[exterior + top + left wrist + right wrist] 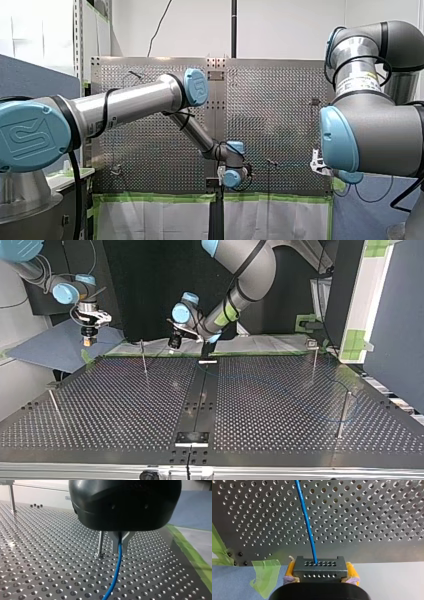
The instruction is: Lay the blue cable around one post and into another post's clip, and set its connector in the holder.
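Observation:
The blue cable (pixel 117 570) runs down from my left gripper (pixel 120 546), whose metal fingers are shut on it just above the perforated table (pixel 37 562). A thin post (pixel 100 543) stands close beside those fingers. In the top view my left gripper (pixel 174 343) hangs over the table's far edge near the middle. My right gripper (pixel 319 570) has yellow pads shut on a dark connector block (pixel 319 566), from which the cable (pixel 306 517) leads away over the table. In the top view my right gripper (pixel 89 339) is off the table's far left corner.
Thin posts stand on the table in the top view: one far left of centre (pixel 144 360), one far right (pixel 314 362), one near right (pixel 344 412), one near left (pixel 54 407). A small black block (pixel 191 438) sits at the near edge. Green tape (pixel 264 576) marks the table's border.

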`<action>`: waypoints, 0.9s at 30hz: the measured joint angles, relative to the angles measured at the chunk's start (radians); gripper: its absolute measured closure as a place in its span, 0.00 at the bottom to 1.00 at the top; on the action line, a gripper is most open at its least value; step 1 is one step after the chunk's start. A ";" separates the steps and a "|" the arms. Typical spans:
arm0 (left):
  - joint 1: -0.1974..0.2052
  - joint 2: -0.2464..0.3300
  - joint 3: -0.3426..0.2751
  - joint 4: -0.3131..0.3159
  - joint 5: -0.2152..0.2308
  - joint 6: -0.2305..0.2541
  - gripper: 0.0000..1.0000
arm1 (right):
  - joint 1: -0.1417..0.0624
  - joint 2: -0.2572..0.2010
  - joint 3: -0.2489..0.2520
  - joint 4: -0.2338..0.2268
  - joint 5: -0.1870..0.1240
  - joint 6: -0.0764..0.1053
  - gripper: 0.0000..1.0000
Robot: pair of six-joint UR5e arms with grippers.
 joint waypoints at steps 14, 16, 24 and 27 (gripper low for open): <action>-0.017 0.001 -0.001 -0.002 0.003 0.018 0.39 | 0.003 0.001 -0.001 -0.001 -0.002 -0.002 1.00; -0.019 0.001 0.000 -0.002 0.006 0.019 0.34 | 0.004 0.001 -0.001 -0.001 -0.004 -0.002 1.00; -0.027 0.002 0.002 -0.016 0.021 0.040 0.02 | 0.005 0.003 -0.001 -0.001 -0.008 -0.001 1.00; -0.031 0.004 0.002 -0.031 0.020 0.056 0.02 | 0.006 0.003 -0.001 -0.001 -0.009 -0.001 1.00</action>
